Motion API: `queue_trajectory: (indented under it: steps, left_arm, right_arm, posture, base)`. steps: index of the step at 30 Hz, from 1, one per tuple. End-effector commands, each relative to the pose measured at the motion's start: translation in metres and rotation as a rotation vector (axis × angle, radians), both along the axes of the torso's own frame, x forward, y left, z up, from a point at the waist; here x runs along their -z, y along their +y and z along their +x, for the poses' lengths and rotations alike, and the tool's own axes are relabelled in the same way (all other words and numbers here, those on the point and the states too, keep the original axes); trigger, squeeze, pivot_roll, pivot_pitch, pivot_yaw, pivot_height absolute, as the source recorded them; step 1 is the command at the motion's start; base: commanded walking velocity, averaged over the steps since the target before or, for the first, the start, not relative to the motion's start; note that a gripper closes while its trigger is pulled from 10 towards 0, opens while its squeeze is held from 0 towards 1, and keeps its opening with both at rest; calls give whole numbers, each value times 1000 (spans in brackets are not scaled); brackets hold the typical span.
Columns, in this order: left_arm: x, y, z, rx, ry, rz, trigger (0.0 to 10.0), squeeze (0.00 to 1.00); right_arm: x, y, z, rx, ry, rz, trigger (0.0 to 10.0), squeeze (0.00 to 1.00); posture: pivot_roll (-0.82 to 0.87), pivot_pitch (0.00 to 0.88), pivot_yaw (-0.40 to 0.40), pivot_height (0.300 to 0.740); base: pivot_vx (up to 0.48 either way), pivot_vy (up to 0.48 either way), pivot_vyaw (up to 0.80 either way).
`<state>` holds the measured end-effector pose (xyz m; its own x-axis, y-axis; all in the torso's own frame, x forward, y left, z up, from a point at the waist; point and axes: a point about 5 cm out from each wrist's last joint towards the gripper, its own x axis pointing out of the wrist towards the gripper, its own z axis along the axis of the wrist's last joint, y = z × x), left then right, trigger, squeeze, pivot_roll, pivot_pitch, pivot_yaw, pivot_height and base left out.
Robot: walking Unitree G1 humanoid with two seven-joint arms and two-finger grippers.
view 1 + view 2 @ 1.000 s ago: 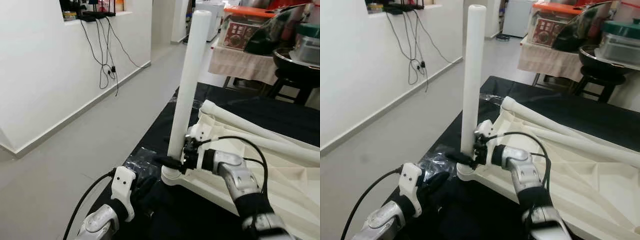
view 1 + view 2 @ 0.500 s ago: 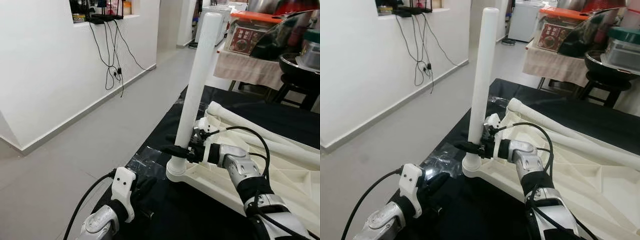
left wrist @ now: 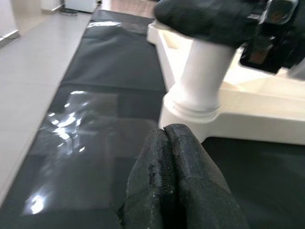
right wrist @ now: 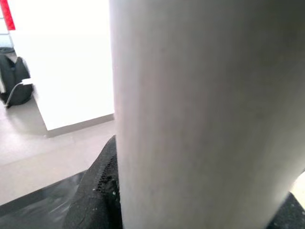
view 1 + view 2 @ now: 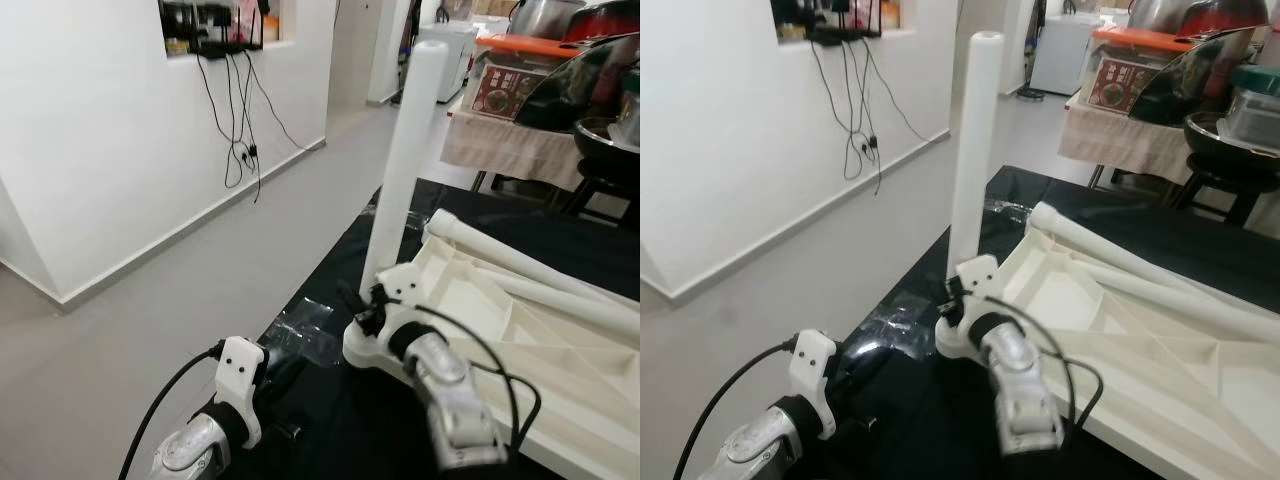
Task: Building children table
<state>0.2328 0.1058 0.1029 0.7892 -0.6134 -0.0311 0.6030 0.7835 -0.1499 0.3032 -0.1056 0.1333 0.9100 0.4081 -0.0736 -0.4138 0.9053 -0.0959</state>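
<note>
Left eye view: nearest, the left gripper (image 5: 285,375) hovers clenched and empty above the black mat (image 5: 300,330). Beyond it, the right gripper (image 5: 362,308) clasps the upright leg (image 5: 400,165) seated in the upturned tabletop's (image 5: 500,330) corner socket. A crooked push could jam the leg.

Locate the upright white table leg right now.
The upright white cylindrical table leg stands in the near-left corner socket of the overturned white plastic tabletop, with the right gripper at its base, on the black mat.
</note>
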Motion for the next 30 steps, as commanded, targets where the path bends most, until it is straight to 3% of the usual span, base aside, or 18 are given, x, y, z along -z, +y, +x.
queue_trajectory:
  steps: [1,4,5,7,8,9,10,11,14,16,17,18,19,20,21,28,29,30]
  left_arm:
    - [1,0,-2,11,17,0,10000,0]
    - [1,1,-2,-10,6,7,10000,0]
    - [1,1,-2,-10,6,6,10000,0]
    - [1,1,-2,-9,7,5,10000,0]
    - [1,0,-2,-4,10,2,10000,0]
    - [0,0,-1,-1,13,-1,10000,0]
    - [1,-1,-1,2,15,-3,10000,0]
    - [1,-1,-1,4,16,-4,10000,0]
    - [1,-3,0,7,19,-6,10000,0]
    - [2,-3,0,8,19,-6,10000,0]
    - [2,-3,0,9,20,-6,10000,0]
    - [2,-4,1,9,19,-6,10000,0]
    - [2,-4,1,9,19,-6,10000,0]
    - [2,-5,1,8,20,-6,10000,0]
    - [3,-5,1,8,20,-6,10000,0]
    - [4,-6,1,5,19,-3,10000,0]
    - [5,-6,1,5,19,-2,10000,0]
    - [5,-7,1,5,20,-2,10000,0]
  right_arm:
    - [24,-11,-3,13,109,-93,0,0]
    - [24,-5,-8,18,119,-94,0,0]
    - [23,-5,-9,29,118,-96,4000,0]
    - [23,-6,-9,36,119,-98,4000,0]
    - [19,-5,-7,30,121,-60,10000,396]
    - [16,-4,-6,25,122,-32,10000,396]
    - [8,1,-5,-42,126,33,10000,1000]
    - [2,4,-5,-93,127,76,10000,1000]
    - [-35,6,3,-351,-63,140,10000,1000]
    - [-41,4,5,-417,-76,167,10000,1000]
    - [-42,-1,6,-529,-61,160,10000,310]
    - [-42,-5,6,-620,-45,149,10000,82]
    - [-42,-5,6,-620,-45,149,10000,82]
    - [-38,-13,6,-761,-5,121,10000,0]
    - [-36,-16,6,-810,14,116,10000,0]
    - [-34,-24,29,-831,95,162,10000,0]
    - [-32,-26,34,-813,114,160,5725,0]
    - [-31,-27,37,-808,124,157,5725,0]
  posture:
    - [24,0,-80,740]
    - [22,0,-77,740]
    - [22,0,-77,740]
    - [22,0,-77,740]
    - [16,0,-75,740]
    - [16,0,-75,740]
    - [15,0,-72,740]
    - [15,0,-72,740]
    - [17,0,-71,740]
    - [17,0,-71,740]
    - [22,0,-73,740]
    - [22,0,-73,740]
    - [22,0,-73,740]
    - [34,0,-80,740]
    - [34,0,-80,740]
    - [46,0,-89,740]
    - [50,0,-89,740]
    - [50,0,-89,740]
  base:
    - [0,0,0]
    - [0,0,0]
    - [0,0,0]
    - [0,0,0]
    - [0,0,0]
    - [0,0,0]
    - [0,0,0]
    - [0,0,0]
    - [0,0,0]
    - [0,0,0]
    - [0,0,0]
    - [0,0,0]
    - [0,0,0]
    - [0,0,0]
    - [0,0,0]
    - [0,0,0]
    - [0,0,0]
    - [0,0,0]
